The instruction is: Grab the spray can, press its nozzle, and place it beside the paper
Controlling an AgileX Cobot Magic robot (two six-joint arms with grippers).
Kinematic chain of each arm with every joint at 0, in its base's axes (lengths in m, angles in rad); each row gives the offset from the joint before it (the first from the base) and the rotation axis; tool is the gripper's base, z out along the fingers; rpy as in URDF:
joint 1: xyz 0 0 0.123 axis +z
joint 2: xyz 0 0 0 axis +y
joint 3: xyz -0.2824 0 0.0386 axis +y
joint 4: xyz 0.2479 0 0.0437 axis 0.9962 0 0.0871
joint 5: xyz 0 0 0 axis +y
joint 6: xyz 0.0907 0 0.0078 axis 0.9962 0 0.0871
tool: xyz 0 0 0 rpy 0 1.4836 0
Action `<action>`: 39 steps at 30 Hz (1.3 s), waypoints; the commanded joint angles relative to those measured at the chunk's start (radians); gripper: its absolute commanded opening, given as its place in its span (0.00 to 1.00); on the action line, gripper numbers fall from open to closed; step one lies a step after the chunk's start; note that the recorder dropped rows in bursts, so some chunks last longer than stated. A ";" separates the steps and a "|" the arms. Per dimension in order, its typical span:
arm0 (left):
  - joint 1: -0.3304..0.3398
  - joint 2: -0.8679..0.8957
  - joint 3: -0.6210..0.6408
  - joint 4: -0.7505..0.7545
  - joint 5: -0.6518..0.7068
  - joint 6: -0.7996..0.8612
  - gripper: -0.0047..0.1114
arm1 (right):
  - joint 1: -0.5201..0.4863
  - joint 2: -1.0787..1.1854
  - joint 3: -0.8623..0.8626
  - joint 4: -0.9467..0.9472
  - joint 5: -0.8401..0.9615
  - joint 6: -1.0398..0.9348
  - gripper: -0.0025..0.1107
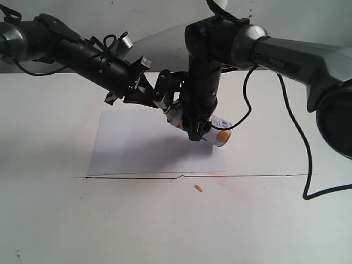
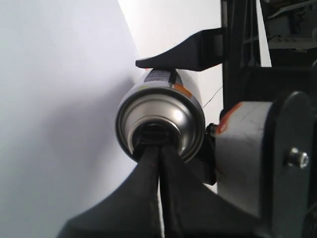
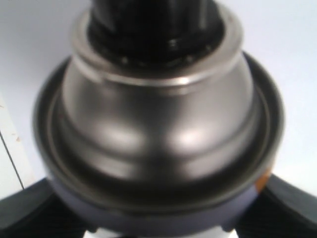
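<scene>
The spray can (image 1: 220,135) hangs tilted above the right part of the paper (image 1: 137,144), its silver dome (image 2: 171,113) pointing up and left. My right gripper (image 1: 198,131) comes down from above and is shut on the can's body; its fingers (image 3: 291,204) flank the can just below the dome (image 3: 158,124). My left gripper (image 2: 158,148) is shut, its two fingers together, tips pushed against the black nozzle (image 3: 151,27) at the dome's centre. In the left wrist view those tips hide most of the nozzle.
A small orange scrap (image 1: 198,188) lies on the white table in front of the paper. A thin dark seam (image 1: 258,176) runs across the table along the paper's near edge. The right arm's black cable (image 1: 297,137) loops down on the right.
</scene>
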 commanded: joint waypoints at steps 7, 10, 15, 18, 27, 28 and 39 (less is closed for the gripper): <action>-0.007 0.023 0.007 -0.045 -0.003 0.035 0.04 | -0.008 -0.016 -0.005 0.006 -0.010 0.002 0.02; -0.007 0.026 0.007 -0.059 -0.003 0.043 0.04 | -0.008 -0.016 -0.005 0.006 -0.010 0.002 0.02; -0.007 0.026 0.007 -0.065 -0.003 0.043 0.04 | -0.008 -0.016 -0.005 0.006 -0.010 -0.002 0.02; -0.007 0.026 0.007 -0.065 -0.003 0.043 0.04 | -0.008 -0.016 -0.005 0.006 -0.008 -0.002 0.02; -0.007 0.026 0.007 -0.071 -0.003 0.043 0.04 | -0.008 -0.016 -0.005 0.006 -0.008 -0.002 0.02; -0.007 0.028 0.007 -0.071 -0.003 0.043 0.04 | -0.008 -0.016 -0.005 0.006 -0.008 -0.002 0.02; -0.007 0.034 0.007 -0.074 -0.003 0.043 0.04 | -0.008 -0.016 -0.005 0.006 -0.008 -0.002 0.02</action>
